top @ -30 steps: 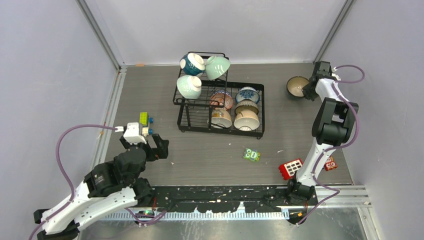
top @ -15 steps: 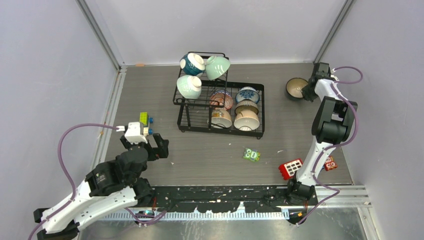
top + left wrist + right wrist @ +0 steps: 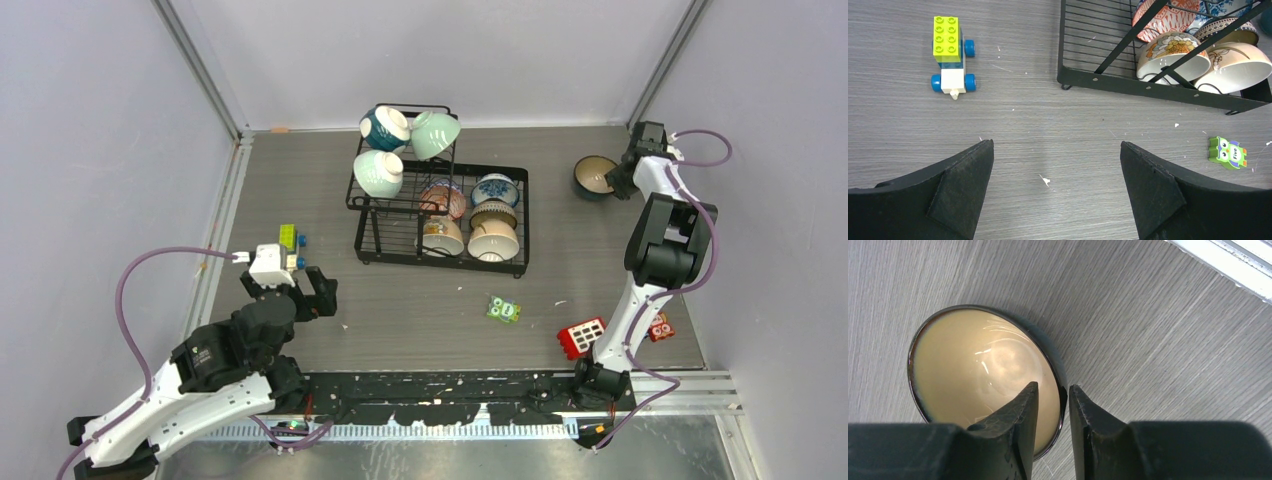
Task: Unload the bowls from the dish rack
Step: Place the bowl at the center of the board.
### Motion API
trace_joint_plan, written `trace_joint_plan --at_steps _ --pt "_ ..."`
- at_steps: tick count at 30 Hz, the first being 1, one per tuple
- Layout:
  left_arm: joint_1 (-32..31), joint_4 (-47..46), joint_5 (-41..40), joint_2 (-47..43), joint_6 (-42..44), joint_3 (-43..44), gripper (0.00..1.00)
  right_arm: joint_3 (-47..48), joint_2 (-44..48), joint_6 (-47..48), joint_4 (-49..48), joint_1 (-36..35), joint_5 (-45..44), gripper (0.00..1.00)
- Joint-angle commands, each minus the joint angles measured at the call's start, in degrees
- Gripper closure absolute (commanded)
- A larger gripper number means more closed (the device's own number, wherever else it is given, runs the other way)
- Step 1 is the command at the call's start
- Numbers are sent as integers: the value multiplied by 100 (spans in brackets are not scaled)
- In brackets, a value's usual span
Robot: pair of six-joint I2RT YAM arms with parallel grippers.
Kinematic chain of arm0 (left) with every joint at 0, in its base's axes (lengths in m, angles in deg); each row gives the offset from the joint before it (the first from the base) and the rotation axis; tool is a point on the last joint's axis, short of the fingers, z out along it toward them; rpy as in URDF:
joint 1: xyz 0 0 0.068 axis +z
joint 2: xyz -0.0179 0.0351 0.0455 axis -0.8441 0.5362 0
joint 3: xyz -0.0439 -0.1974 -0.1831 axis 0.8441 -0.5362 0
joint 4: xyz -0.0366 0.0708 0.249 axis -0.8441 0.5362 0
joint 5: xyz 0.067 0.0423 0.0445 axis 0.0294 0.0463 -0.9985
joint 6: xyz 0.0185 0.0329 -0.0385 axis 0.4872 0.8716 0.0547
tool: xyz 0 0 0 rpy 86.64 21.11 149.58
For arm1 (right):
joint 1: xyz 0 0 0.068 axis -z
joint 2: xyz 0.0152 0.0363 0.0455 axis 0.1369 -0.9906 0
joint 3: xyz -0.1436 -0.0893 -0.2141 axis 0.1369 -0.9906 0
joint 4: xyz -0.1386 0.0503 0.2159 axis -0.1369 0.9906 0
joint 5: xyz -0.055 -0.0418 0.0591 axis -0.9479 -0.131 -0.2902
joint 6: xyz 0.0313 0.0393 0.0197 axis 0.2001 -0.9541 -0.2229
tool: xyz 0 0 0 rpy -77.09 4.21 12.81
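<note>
The black wire dish rack (image 3: 400, 250) stands mid-table. Its upper basket holds a dark teal bowl (image 3: 384, 127) and two mint green bowls (image 3: 436, 133). Its lower tray holds a reddish bowl (image 3: 443, 199), a blue-patterned bowl (image 3: 495, 189) and cream bowls (image 3: 493, 240). A dark brown bowl (image 3: 593, 175) with a cream inside (image 3: 973, 370) sits on the table at the far right. My right gripper (image 3: 1054, 390) is opening at its rim, one finger inside and one outside. My left gripper (image 3: 1055, 150) is open and empty over bare table, near the rack's front corner (image 3: 1148, 87).
A lime and blue toy car (image 3: 952, 52) lies left of the rack. A green owl block (image 3: 504, 309) lies in front of it. A red block (image 3: 581, 337) and another small block (image 3: 660, 327) sit by the right arm's base. Side walls are close.
The right gripper has started to open at the rim of the dark brown bowl. The left arm has barely moved.
</note>
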Motion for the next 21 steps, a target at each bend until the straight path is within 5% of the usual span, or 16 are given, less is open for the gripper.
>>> trace_joint_plan --at_steps 1,11,16,21 --pt "-3 -88 -184 28 -66 21 2 223 36 -65 -146 29 17 65" --pt "2 -94 -165 1 -66 17 2 182 93 -34 -148 29 39 59" --pt "-3 -42 -216 11 -113 38 1 116 278 -50 -169 30 93 34" --pt "-3 -20 -253 -19 -107 104 0 -6 768 -48 -97 24 3 21"
